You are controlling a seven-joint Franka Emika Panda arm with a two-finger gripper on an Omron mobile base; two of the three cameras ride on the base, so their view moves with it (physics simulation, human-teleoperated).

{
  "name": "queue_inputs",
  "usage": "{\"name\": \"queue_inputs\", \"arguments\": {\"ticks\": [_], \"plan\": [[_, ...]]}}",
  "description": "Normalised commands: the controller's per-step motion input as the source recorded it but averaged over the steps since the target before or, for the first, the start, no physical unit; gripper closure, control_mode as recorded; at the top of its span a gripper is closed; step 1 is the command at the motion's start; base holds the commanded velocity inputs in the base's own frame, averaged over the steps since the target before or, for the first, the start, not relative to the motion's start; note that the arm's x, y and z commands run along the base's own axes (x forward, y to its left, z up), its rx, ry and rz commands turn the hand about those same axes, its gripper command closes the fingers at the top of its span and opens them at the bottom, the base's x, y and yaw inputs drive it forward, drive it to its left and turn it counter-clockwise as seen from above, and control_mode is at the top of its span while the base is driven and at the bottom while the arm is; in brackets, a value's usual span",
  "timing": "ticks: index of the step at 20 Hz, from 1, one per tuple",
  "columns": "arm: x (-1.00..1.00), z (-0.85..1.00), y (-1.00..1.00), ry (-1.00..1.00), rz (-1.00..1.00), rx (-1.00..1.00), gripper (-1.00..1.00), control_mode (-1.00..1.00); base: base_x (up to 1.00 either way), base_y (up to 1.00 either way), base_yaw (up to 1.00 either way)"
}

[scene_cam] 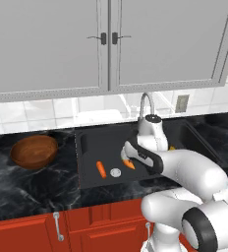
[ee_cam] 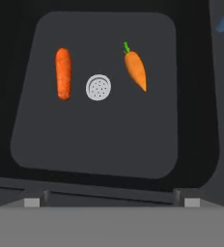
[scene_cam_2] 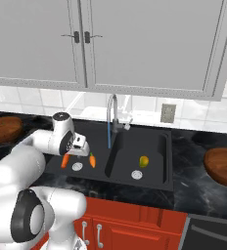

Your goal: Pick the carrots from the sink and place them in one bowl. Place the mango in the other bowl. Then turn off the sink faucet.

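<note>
Hovering above the sink's (scene_cam_2: 167, 161) left basin, our claw (scene_cam_2: 79, 145) stands wide open, gripping nothing. Two carrots (ee_cam: 63, 73) (ee_cam: 136, 70) lie on that basin floor, either side of the drain (ee_cam: 98, 88). We note the mango (scene_cam_2: 144, 161) in the right basin, water running from the faucet (scene_cam_2: 112, 111).

1. Black marble counter (scene_cam_2: 193, 146) carries the black double-basin sink (scene_cam_2: 167, 161) in its middle.
2. One wooden bowl (scene_cam: 34, 150) sits toward the counter's left end.
3. Another wooden bowl (scene_cam_2: 223, 166) sits toward its right end.
</note>
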Motion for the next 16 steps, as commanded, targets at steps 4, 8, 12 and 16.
{"name": "queue_inputs", "arguments": {"ticks": [4,8,12,16], "plan": [[0.17,-0.13,0.00,0.00,0.00,0.00,-1.00,-1.00,0.00,0.00,0.00],[0.14,-0.14,0.00,0.00,0.00,0.00,-1.00,-1.00,0.00,0.00,0.00],[0.14,-0.17,0.00,0.00,0.00,0.00,-1.00,-1.00,0.00,0.00,0.00],[0.11,-0.16,0.00,0.00,0.00,0.00,-1.00,-1.00,0.00,0.00,0.00]]}}
